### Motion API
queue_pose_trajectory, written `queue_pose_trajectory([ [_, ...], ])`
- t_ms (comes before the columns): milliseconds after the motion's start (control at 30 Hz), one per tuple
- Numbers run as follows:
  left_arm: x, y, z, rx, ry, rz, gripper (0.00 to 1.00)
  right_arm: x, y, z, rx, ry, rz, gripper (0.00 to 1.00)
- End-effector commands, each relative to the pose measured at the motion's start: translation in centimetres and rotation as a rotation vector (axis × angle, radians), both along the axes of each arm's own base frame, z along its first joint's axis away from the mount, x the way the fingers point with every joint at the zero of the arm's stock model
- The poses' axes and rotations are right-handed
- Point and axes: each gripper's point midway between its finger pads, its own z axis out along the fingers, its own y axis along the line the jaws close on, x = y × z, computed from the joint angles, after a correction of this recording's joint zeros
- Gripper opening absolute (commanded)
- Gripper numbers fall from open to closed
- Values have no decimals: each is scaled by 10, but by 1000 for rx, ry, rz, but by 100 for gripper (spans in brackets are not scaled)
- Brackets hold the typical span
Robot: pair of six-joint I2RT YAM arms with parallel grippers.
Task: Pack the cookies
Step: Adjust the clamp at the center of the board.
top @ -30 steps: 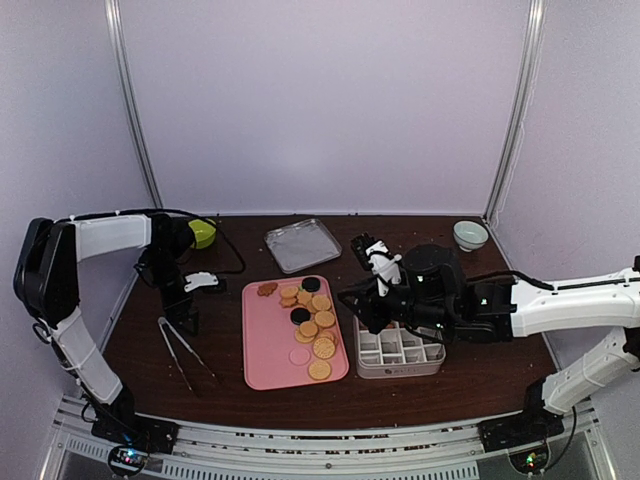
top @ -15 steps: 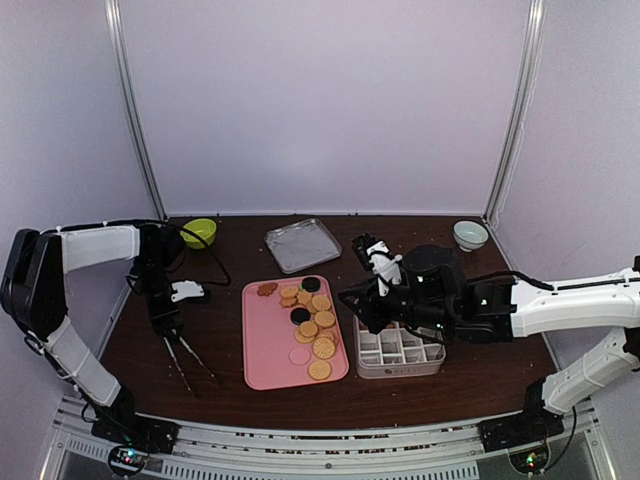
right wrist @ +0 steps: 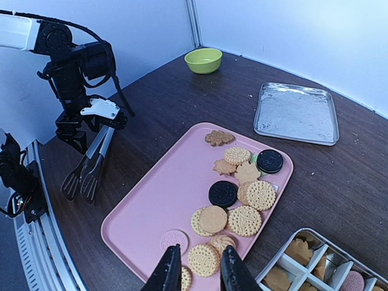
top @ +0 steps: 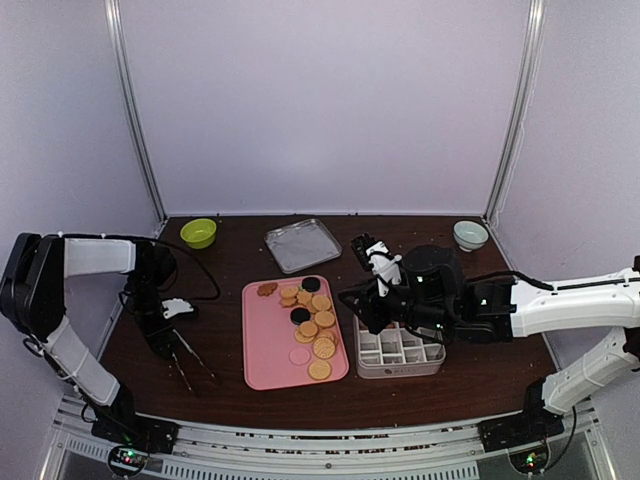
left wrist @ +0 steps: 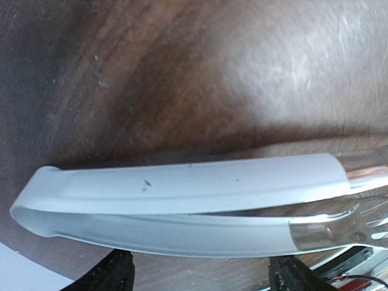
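Note:
The cookies point(top: 311, 318) lie heaped on the right side of a pink tray point(top: 268, 345): golden rounds, brown flower shapes, two black rounds and a pink round point(right wrist: 174, 238). A white divided box point(top: 400, 350) stands right of the tray; in the right wrist view point(right wrist: 315, 267) its cells hold a few cookies. My right gripper point(right wrist: 199, 273) is open and empty, hovering over the near cookies point(right wrist: 203, 259). My left gripper point(left wrist: 203, 279) is open over the grey handle of the metal tongs point(left wrist: 182, 194), which lie on the table left of the tray point(top: 190, 362).
A green bowl point(top: 198, 232) stands at the back left, a shallow metal tray point(top: 302, 244) at the back middle, and a pale bowl point(top: 470, 234) at the back right.
My left arm has swung left and nearer, uncovering the green bowl; its gripper now sits at the tongs' handle end. The right arm has not moved.

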Motion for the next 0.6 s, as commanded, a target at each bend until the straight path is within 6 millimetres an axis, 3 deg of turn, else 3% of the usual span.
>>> queue_pose_trajectory([
  [0, 18, -20, -1, -86, -4, 90, 78, 5, -4, 4, 4, -19, -24, 24],
  [367, 71, -29, 3, -127, -62, 103, 83, 6, -5, 1, 1, -17, -32, 23],
  [567, 95, -43, 13, -246, -46, 189, 84, 5, -9, -1, -8, -17, -43, 23],
])
